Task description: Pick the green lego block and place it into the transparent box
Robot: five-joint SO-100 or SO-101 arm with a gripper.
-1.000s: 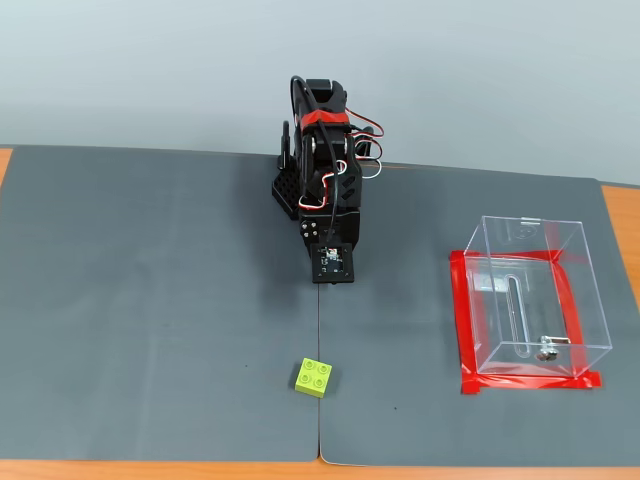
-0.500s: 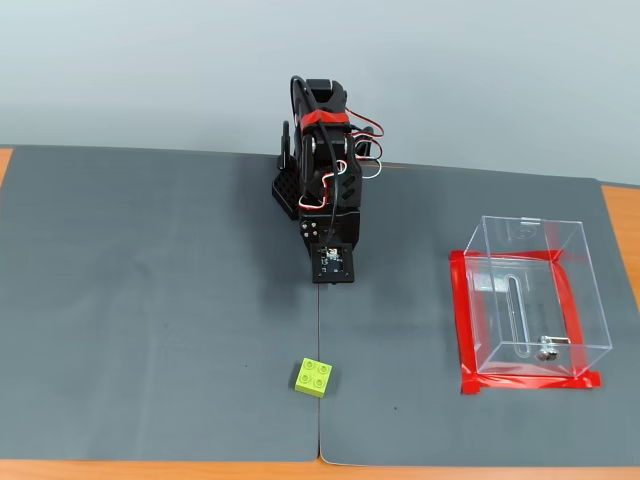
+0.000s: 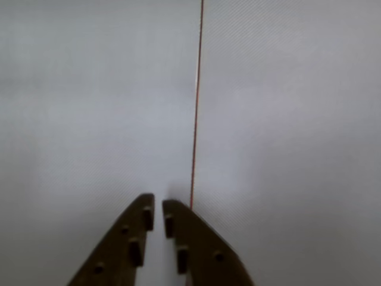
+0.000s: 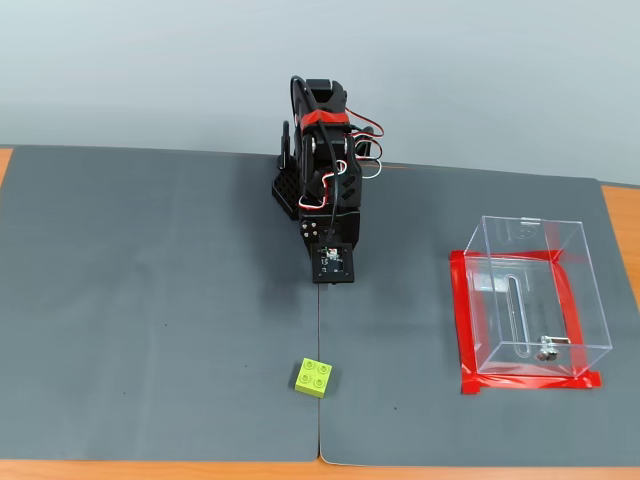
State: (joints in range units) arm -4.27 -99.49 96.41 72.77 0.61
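In the fixed view the green lego block [image 4: 313, 377], a small lime brick with four studs, lies on the dark grey mat near the front edge. The transparent box [image 4: 530, 300] stands at the right inside a red tape frame, with a slot and a small metal piece on its base. The arm is folded at the back centre and its gripper [image 4: 331, 281] points down at the mat, well behind the block. In the wrist view the gripper [image 3: 158, 205] has its two dark jaws almost together with nothing between them. The block and the box are out of the wrist view.
A seam between two mats [image 4: 318, 400] runs front to back under the block; in the wrist view it shows as a thin red line [image 3: 195, 107]. Orange table shows at the front edge [image 4: 150, 470] and at the right [image 4: 622, 230].
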